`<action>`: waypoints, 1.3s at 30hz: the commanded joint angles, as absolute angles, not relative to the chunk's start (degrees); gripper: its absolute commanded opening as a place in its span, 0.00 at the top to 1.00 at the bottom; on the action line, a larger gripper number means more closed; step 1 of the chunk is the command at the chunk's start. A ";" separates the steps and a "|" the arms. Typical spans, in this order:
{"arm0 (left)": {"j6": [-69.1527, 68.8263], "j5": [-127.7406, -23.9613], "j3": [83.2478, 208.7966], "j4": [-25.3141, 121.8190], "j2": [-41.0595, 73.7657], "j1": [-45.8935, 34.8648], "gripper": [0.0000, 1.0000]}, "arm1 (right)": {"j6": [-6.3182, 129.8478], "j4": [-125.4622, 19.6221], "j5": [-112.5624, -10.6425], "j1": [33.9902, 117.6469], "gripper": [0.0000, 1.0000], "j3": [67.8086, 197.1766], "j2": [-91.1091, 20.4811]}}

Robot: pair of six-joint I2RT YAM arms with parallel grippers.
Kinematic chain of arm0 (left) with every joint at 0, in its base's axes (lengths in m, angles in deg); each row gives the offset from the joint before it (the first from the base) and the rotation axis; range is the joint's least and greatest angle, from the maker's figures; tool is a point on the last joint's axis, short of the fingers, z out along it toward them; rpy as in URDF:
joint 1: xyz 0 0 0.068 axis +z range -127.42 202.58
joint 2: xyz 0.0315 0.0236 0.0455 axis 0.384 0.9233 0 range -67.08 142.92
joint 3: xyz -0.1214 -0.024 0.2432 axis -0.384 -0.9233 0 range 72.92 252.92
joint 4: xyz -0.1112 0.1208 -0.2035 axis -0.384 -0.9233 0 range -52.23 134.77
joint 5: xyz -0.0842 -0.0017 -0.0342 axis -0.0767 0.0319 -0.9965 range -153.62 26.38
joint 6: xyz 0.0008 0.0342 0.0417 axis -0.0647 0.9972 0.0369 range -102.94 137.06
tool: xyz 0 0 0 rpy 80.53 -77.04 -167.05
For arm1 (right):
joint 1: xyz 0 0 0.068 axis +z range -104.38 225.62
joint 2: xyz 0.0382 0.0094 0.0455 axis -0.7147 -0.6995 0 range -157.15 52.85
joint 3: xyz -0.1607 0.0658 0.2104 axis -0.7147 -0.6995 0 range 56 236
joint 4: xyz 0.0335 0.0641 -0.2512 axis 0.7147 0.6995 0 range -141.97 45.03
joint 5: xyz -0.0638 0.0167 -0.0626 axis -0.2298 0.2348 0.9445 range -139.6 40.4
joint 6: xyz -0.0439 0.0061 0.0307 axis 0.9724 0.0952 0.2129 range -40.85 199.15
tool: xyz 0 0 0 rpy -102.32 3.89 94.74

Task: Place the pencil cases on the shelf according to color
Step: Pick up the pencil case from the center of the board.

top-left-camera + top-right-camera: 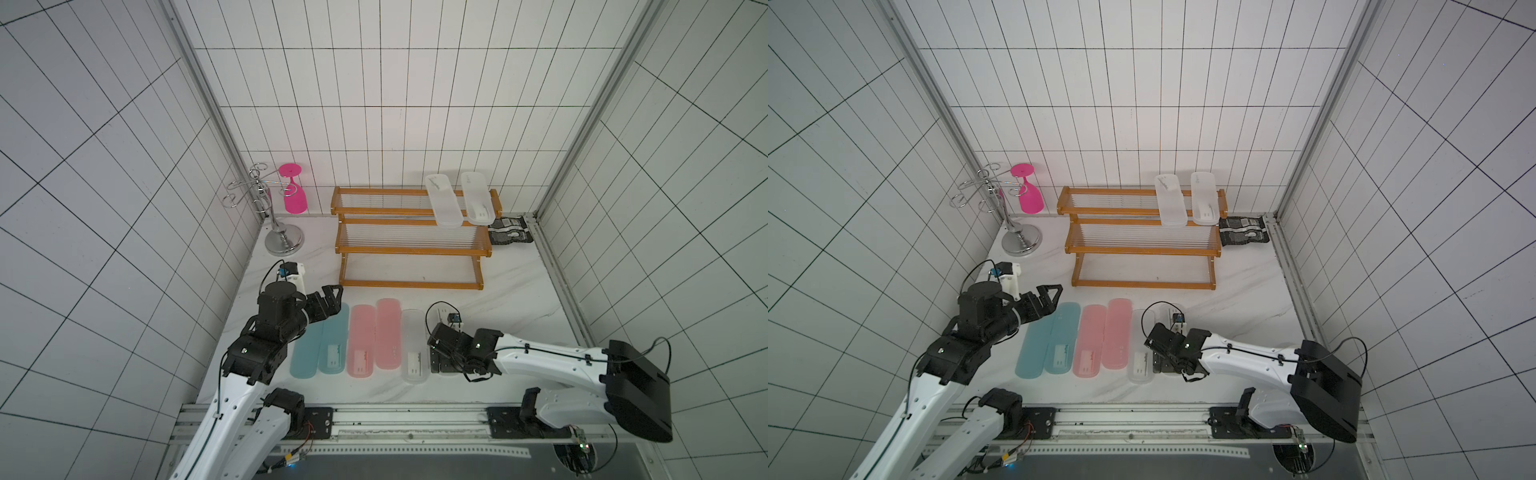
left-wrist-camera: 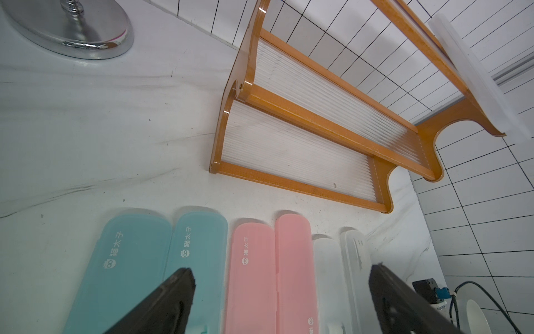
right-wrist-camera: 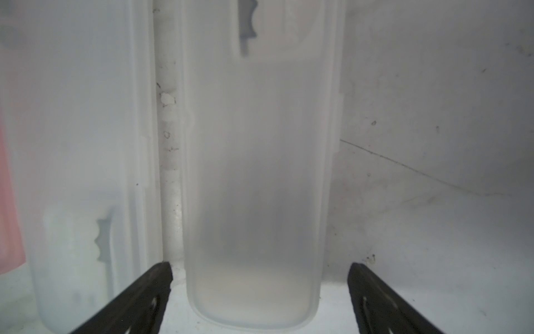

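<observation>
White tile walls box in the marbled desk (image 1: 519, 299) I am working over. At the back stands the shelf (image 1: 409, 249). Its top tier carries two clear cases (image 1: 442, 201) at the right end, side by side, with their near ends overhanging the front rail.

Six more lie flat in a row on the desk, between the shelf and the arms. From the left they are two teal cases (image 1: 332, 345), two pink cases (image 1: 388, 332), one clear case (image 1: 413, 349) and a last clear case (image 3: 254, 173). All look shut, and through the frosted plastic I cannot tell what is inside.

My left end effector (image 1: 337, 297) hovers over the far end of the teal cases, released and carrying nothing. My right end effector (image 3: 260, 266) sits low over the last clear case. It is released too, with a finger on each side of the near end and a gap on both sides.

By the left wall, a silver stand (image 1: 282, 239) holds a pink glass (image 1: 294, 199) upside down.
</observation>
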State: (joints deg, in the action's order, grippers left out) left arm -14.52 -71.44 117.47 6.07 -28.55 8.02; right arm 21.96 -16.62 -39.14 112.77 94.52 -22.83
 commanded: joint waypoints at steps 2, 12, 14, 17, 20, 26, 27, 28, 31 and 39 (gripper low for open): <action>-13.57 -72.32 117.34 6.93 -28.91 8.17 0.02 | 22.99 -15.67 -38.97 113.12 0.01 97.30 -25.37; -13.65 -72.50 117.30 6.98 -28.09 8.17 0.02 | 22.54 -16.52 -40.00 111.99 0.01 96.43 -28.84; -13.55 -72.59 117.36 6.89 -27.97 8.25 0.01 | 23.01 -17.10 -40.52 111.48 0.00 96.26 -30.20; -13.61 -72.50 117.27 6.98 -27.96 8.26 0.02 | 23.57 -17.55 -41.29 110.93 0.02 96.09 -31.58; -13.46 -72.94 117.24 7.08 -27.55 8.32 0.02 | 23.47 -17.94 -41.04 110.92 0.06 95.58 -31.57; -13.44 -73.20 117.36 6.89 -27.52 8.35 0.02 | 22.46 -14.86 -38.76 111.00 0.12 96.09 -28.10; -13.36 -73.20 117.32 6.98 -27.61 8.34 0.02 | 22.46 -13.57 -38.33 111.14 0.14 96.49 -27.40; -13.40 -73.12 117.23 6.98 -27.70 8.35 0.02 | 22.40 -12.34 -37.83 111.26 0.16 96.92 -26.82; -13.40 -72.81 117.34 6.89 -27.93 8.43 0.02 | 22.15 -8.29 -36.32 111.84 0.20 97.91 -24.28; -13.27 -71.39 117.39 6.71 -29.39 8.75 0.01 | 21.89 -3.39 -35.20 113.16 0.26 99.25 -15.97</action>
